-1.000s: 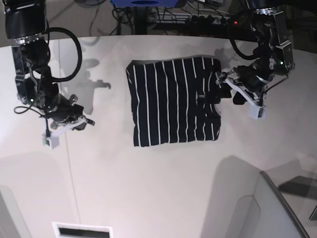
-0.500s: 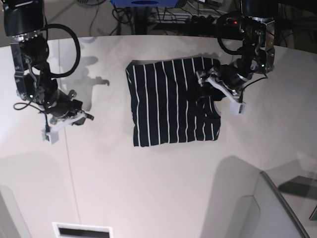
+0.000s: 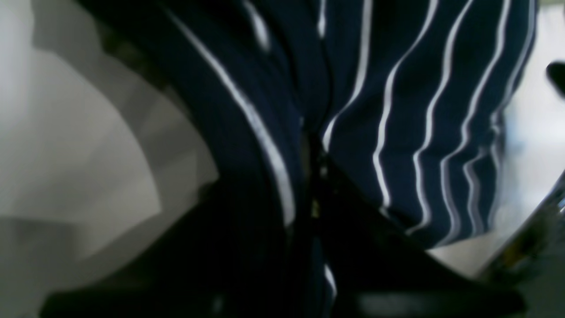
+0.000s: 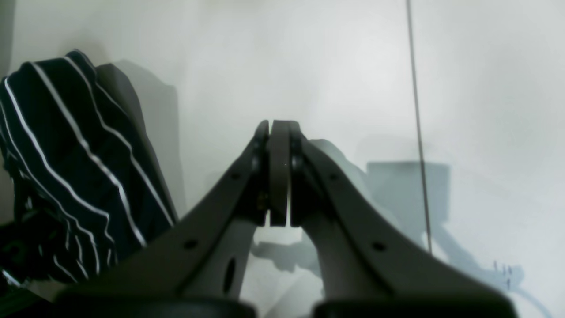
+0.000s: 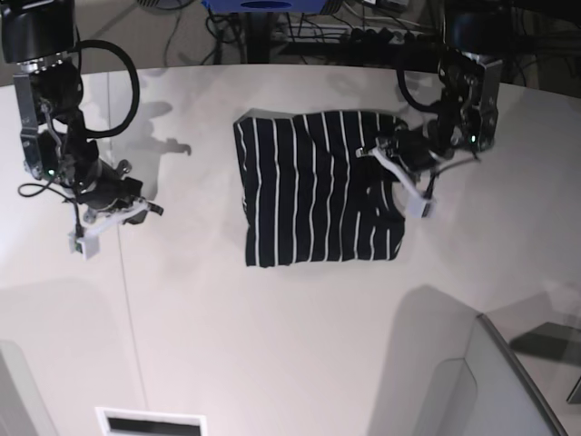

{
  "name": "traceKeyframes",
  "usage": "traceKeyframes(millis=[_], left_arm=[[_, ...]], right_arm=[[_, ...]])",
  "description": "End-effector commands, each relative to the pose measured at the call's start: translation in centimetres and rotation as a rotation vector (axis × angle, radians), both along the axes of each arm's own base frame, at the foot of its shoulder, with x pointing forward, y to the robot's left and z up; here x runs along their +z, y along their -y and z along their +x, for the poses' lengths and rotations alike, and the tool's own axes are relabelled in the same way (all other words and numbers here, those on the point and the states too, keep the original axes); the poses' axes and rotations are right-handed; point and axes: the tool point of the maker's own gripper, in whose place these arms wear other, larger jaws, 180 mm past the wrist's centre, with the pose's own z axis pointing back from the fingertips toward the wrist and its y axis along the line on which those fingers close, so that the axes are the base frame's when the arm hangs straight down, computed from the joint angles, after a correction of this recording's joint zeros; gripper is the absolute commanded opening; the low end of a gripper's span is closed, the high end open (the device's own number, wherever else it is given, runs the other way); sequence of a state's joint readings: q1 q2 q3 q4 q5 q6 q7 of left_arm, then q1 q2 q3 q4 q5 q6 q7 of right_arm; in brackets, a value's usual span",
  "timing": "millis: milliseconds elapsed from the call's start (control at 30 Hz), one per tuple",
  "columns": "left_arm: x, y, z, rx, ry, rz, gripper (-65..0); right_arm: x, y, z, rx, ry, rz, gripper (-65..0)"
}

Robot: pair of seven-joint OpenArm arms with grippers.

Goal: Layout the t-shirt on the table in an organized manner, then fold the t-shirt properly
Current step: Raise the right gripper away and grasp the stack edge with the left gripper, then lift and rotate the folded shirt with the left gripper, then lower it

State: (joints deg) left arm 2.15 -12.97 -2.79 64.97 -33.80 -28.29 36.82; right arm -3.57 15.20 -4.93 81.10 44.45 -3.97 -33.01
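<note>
T-shirt (image 5: 318, 189) lies mid-table (image 5: 272, 345), bunched at its far corner where I see my left gripper (image 5: 392, 162) clamped on the fabric. My right gripper (image 4: 279, 176) hangs pressed together over bare tabletop, well apart.

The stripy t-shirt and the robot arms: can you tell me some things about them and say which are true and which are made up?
1. The t-shirt is dark with thin white stripes. True.
2. The left tool is at the shirt's edge, pinching its fabric. True.
3. The right tool is wide open. False: its two halves are pressed together.
4. The right tool holds a sleeve. False: it holds nothing, above the bare table.
5. The shirt hangs in the air. False: it lies on the table.
</note>
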Motion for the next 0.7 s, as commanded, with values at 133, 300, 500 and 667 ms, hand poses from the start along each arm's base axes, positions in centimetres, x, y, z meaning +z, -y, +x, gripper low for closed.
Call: traceKeyframes(millis=[133,300,500,667], left_arm=[[1.4,-1.4,1.5,-0.209,0.045,0.225,-65.0],[1.6,-1.9,1.9,-0.513,0.094,0.501,-65.0],[0.9,-0.3,0.6,-0.957,0.156,0.758,-65.0],[1.8,1.7,2.4,-1.105,0.289,0.908,-65.0]], right_arm=[[1.2,2.6,0.8,-0.067,0.044,-0.008,-65.0],[1.4,4.1,0.8,-0.111,0.047,-0.012,-65.0],[1.3,4.1,0.6,-0.108,0.045,-0.014,-65.0],[1.3,4.1,0.5,-0.108,0.043,-0.014,-65.0]])
